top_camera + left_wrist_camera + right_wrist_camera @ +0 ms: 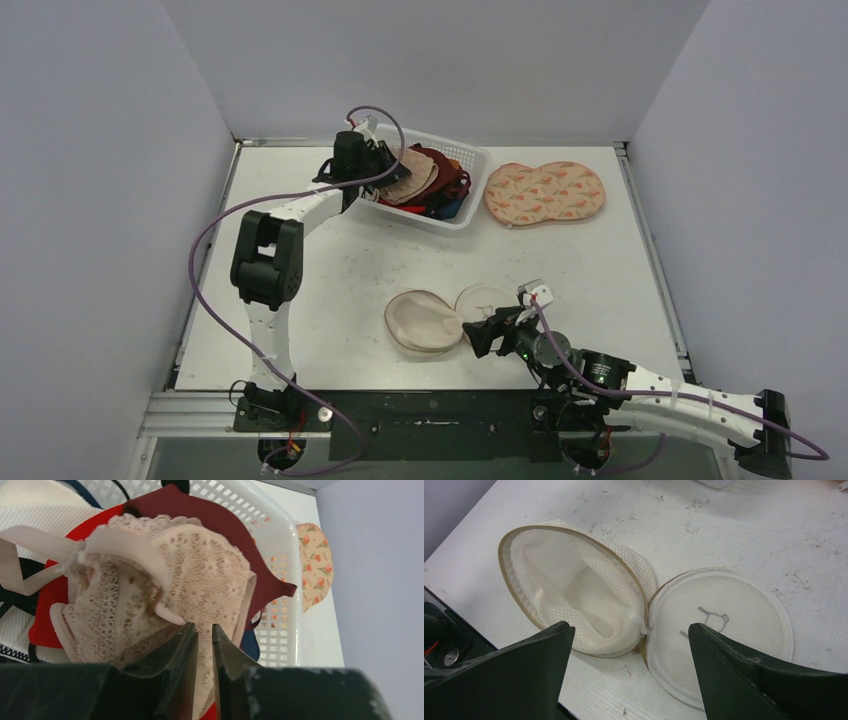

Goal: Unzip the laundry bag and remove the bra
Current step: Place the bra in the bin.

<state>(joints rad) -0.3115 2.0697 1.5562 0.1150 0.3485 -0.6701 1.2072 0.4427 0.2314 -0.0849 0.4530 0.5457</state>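
A beige lace bra [200,580] lies in the white basket [280,535] at the back of the table. My left gripper [204,627] is shut on its lace edge; in the top view the gripper [395,170] is over the bra [415,175] in the basket [470,160]. The white mesh laundry bag [422,322] lies unzipped and empty at the near middle of the table, with its round lid [483,298] folded open beside it. My right gripper [478,335] is open and empty just in front of the bag [574,585] and lid [719,615], above their hinge.
The basket holds several other garments in red, maroon and dark blue [165,507]. A floral peanut-shaped pouch [545,192] lies flat to the right of the basket. Grey walls close in the table on both sides and at the back.
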